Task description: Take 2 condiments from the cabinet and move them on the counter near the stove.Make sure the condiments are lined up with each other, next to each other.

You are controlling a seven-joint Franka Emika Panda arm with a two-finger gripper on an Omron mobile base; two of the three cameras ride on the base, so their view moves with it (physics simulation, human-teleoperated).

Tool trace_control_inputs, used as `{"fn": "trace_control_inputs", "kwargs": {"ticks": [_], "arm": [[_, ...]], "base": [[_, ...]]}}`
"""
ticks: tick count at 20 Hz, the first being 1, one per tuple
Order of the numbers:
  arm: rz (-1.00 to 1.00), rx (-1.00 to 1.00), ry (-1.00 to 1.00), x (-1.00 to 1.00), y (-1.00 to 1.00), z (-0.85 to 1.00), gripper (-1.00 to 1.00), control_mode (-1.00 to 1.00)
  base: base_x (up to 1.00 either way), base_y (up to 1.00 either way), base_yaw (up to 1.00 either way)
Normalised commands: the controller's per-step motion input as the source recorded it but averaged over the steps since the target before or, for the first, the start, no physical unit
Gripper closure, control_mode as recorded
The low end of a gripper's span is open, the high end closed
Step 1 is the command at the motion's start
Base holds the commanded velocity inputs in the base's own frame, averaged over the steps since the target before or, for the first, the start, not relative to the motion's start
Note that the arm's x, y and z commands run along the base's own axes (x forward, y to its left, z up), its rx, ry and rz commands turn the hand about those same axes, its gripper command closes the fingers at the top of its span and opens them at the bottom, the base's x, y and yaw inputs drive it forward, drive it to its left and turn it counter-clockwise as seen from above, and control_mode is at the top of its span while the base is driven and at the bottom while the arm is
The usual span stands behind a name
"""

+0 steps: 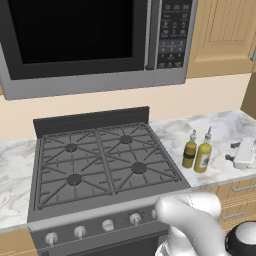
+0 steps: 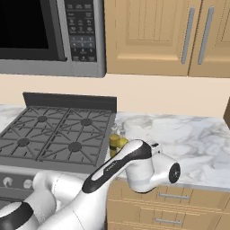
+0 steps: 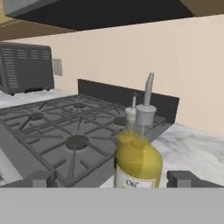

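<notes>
A: Where do we stand? We see both bottles already on the desk (image 1: 220,131), just right of the stove (image 1: 105,160). The olive bottle (image 1: 189,150) and the yellow bottle (image 1: 203,153) stand upright, next to each other, close enough that they may be touching.

B: Agreed. From the hand view, the yellow bottle (image 3: 138,157) sits right ahead of our tool (image 3: 113,178), between the two fingertips (image 3: 183,178) and a little beyond them. The olive one is mostly hidden straight behind it; only its pourer top peeks out.

A: And the tool itself?

B: We read it as spread wide and holding nothing. The tips stand well apart at either side of the yellow bottle, and neither seems to touch it.

A: So the carrying looks finished. Both bottles are off the shelf and near the stove.

B: That is our judgement. In the left base view they make a short row beside the stove's edge, the yellow one slightly nearer the desk's front.

A: What is left, then?

B: Little, we think. We pull the tool back from the yellow bottle without knocking it, since the bottles are slim and could tip. If the row needs to be straighter, a small nudge would do.
</notes>
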Motion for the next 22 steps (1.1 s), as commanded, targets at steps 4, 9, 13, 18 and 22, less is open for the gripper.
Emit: {"fn": "trace_control_inputs", "kwargs": {"ticks": [4,9,13,18,22], "arm": [[-0.14,-0.04,0.16,-0.32,0.12,0.64,-1.00,-1.00],[-0.10,-0.08,0.21,-0.35,0.30,0.55,-1.00,-1.00],[-0.09,-0.10,0.26,-0.41,0.42,0.38,-1.00,-1.00],[-0.10,-0.11,0.21,-0.29,0.47,0.39,-1.00,-1.00],[-0.08,-0.11,0.14,-0.26,0.48,0.39,-1.00,-1.00]], "base": [[0.00,0.00,0.00],[0.00,0.00,0.00],[0.00,0.00,0.00],[0.00,0.00,0.00],[0.00,0.00,0.00]]}}
